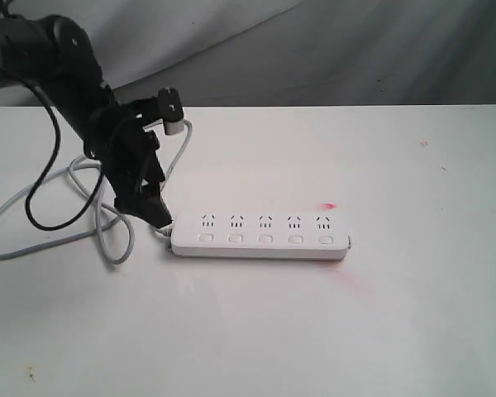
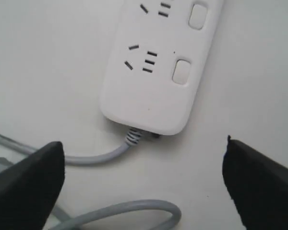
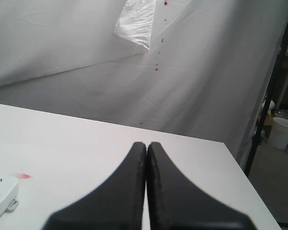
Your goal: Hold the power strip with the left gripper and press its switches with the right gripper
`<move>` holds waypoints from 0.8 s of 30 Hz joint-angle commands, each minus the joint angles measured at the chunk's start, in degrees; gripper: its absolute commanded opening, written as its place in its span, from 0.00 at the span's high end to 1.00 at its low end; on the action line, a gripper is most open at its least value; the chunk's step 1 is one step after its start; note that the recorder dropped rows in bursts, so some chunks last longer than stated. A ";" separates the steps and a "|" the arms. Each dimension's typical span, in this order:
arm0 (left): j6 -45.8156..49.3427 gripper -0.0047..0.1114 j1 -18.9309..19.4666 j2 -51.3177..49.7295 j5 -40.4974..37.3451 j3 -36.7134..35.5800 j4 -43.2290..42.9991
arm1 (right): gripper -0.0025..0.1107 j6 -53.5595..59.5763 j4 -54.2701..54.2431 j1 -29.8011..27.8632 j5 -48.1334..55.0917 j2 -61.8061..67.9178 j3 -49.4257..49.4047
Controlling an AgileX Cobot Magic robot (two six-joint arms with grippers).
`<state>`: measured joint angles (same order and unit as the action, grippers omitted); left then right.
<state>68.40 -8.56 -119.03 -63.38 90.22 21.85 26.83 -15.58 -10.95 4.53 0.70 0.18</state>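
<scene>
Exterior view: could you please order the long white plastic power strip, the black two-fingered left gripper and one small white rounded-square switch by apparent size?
1. power strip, longest
2. left gripper, close in bulk, so order unsure
3. middle switch, clearly smallest

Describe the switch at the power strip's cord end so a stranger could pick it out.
On the white table lies a long white power strip with five sockets in a row. One small rounded-square switch sits below each socket; yours is the leftmost switch in the exterior view, at the end where the grey cord leaves.
</scene>
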 commanded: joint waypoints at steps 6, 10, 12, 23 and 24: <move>-8.02 0.40 -0.02 14.28 -6.58 0.07 -0.05 | 0.98 -0.34 0.47 -0.39 -0.02 -0.36 -0.18; -10.01 0.73 -0.02 19.56 -6.58 0.07 0.96 | 0.98 -0.34 0.47 -0.39 -0.02 -0.36 -0.18; -11.60 0.90 -0.02 22.19 -6.58 0.07 2.50 | 0.98 -0.34 0.47 -0.39 -0.02 -0.36 -0.18; -11.37 0.95 -0.02 29.26 -6.58 0.07 12.36 | 0.98 -0.34 0.47 -0.39 -0.02 -0.36 -0.18; -11.37 0.95 -0.02 29.26 -6.58 0.07 12.36 | 0.98 -0.34 0.47 -0.39 -0.02 -0.36 -0.18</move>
<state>57.65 -8.56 -90.36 -69.93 90.22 33.01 26.83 -15.58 -10.95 4.53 0.70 0.18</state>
